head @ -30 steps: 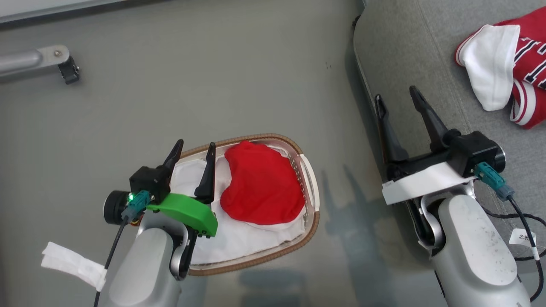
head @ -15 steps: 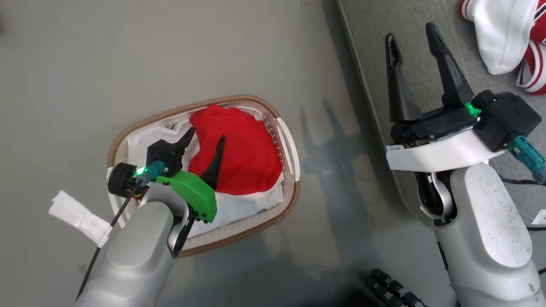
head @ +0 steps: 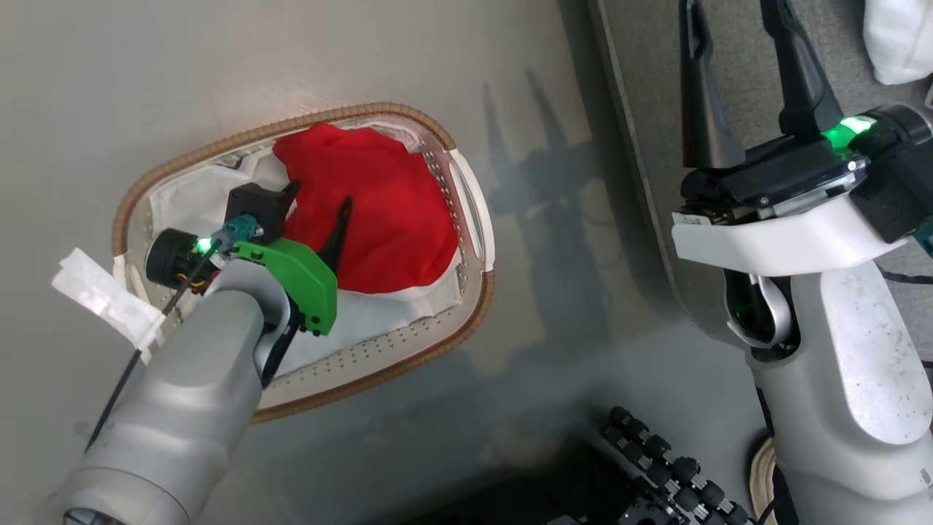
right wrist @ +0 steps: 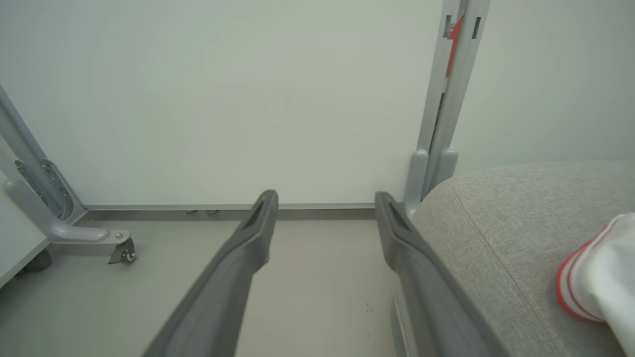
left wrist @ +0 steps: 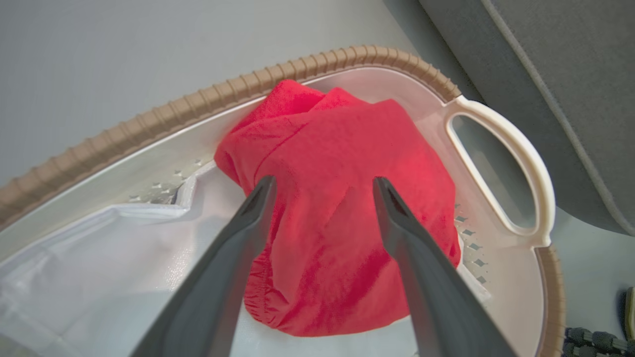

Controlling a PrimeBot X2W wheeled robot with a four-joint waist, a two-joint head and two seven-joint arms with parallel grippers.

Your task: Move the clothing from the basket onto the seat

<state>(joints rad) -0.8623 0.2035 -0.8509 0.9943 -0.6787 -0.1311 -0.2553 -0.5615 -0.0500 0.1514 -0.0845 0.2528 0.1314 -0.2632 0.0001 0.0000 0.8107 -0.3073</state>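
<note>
Left gripper [head: 319,195] has moved from the basket's edge to over the load. The head camera has tilted too, so most of the frame shift is camera, not objects.

Head view: the dark fingers are spread, straddling the crumpled red fabric garment [head: 379,211] in the oval white perforated basket with brown woven rim [head: 328,115]. A plain white sheet [head: 372,321] lies underneath. Right gripper [head: 736,29] is spread and empty over the edge of the large grey upholstered seat [head: 641,87].

Left wrist view: fingertips sit either side of the red mound, nothing pinched. Contact can't be confirmed.

Right wrist view: fingers are apart, aimed at floor and wall. A white garment with red trim [right wrist: 595,277] already lies on the seat.

Likely next is close and lift. The main risk is snagging the sheet.
</note>
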